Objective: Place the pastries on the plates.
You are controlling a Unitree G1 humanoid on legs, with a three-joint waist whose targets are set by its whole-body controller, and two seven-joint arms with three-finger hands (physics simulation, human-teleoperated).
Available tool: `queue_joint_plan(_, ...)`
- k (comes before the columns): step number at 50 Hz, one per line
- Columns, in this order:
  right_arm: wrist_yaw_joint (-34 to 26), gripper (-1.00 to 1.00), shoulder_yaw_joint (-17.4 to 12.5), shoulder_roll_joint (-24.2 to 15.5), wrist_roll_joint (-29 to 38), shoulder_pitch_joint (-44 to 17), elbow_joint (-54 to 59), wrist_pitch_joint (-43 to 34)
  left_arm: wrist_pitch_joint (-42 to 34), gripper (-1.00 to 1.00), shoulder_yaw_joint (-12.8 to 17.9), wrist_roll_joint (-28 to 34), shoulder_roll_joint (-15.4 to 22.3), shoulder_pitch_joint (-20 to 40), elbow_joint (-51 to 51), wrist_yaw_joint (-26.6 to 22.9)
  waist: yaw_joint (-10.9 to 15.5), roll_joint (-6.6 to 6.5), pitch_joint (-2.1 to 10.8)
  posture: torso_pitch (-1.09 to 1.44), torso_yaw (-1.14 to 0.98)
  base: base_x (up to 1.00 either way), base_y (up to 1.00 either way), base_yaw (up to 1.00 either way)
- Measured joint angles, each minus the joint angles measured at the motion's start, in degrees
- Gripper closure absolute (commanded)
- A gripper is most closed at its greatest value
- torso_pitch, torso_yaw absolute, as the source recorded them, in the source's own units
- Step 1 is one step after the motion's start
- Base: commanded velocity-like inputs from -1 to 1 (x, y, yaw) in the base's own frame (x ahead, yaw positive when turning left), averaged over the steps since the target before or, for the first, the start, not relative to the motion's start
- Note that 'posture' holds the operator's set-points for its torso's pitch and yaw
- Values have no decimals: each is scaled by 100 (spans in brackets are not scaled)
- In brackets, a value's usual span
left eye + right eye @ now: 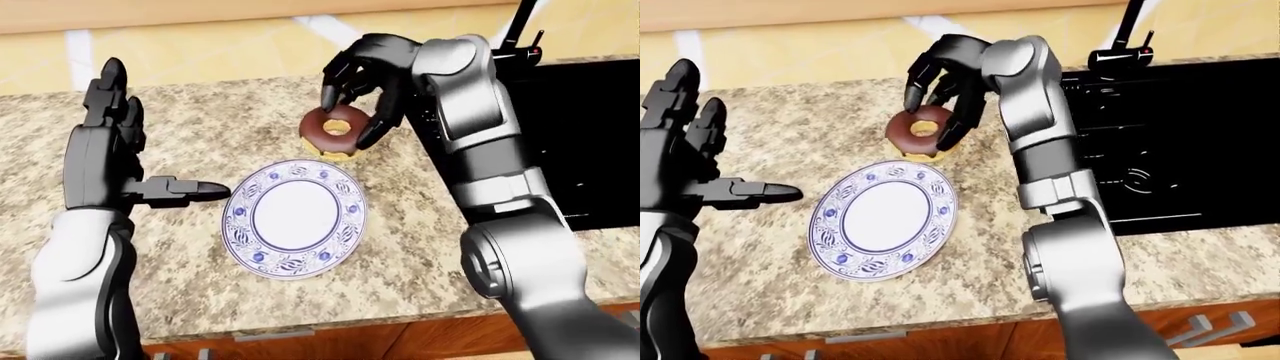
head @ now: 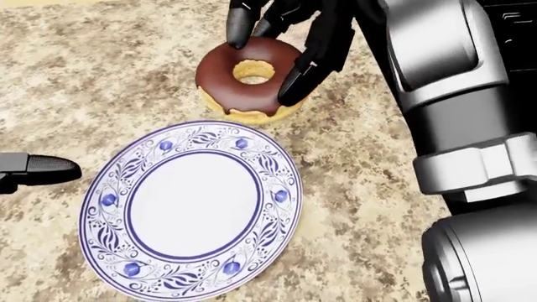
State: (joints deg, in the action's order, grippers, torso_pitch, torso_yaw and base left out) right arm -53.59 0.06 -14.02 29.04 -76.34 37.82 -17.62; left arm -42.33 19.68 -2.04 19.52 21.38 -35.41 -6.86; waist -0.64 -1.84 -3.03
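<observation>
A chocolate-glazed doughnut (image 2: 226,88) sits slightly tilted just above the top rim of a white plate with a blue floral border (image 2: 105,204) on the granite counter. My right hand (image 2: 264,69) reaches down over the doughnut, with one finger on its upper left edge and another pressed along its right side, closed round it. My left hand (image 1: 150,150) is open and empty at the left of the plate, fingers upright and its thumb (image 2: 42,170) pointing toward the plate. No other pastry or plate shows.
A black sink (image 1: 590,135) with a dark faucet (image 1: 520,30) lies right of my right arm. The speckled counter (image 1: 200,120) ends at a wooden edge along the bottom of the eye views. A yellow tiled wall (image 1: 200,45) runs along the top.
</observation>
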Motion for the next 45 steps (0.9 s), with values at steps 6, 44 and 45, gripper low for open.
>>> queue_joint_plan(6,-545,36,102,232,-5,164,-549,-32,-75,-100,-22,-27,22,46,-78,-13,-18,-32,-5,0,0,0,0,0)
queue_joint_plan(44,-1318,23,369,989,157,753,-699,631,57,-100,4,19,3,-30,63,-30,-75,-97,44,0,0,0,0,0)
queue_joint_plan(45,-1315,22,378,1004,174,776,-696,652,60,-100,11,15,1,-43,56,-32,-75,-98,43,0,0,0,0,0)
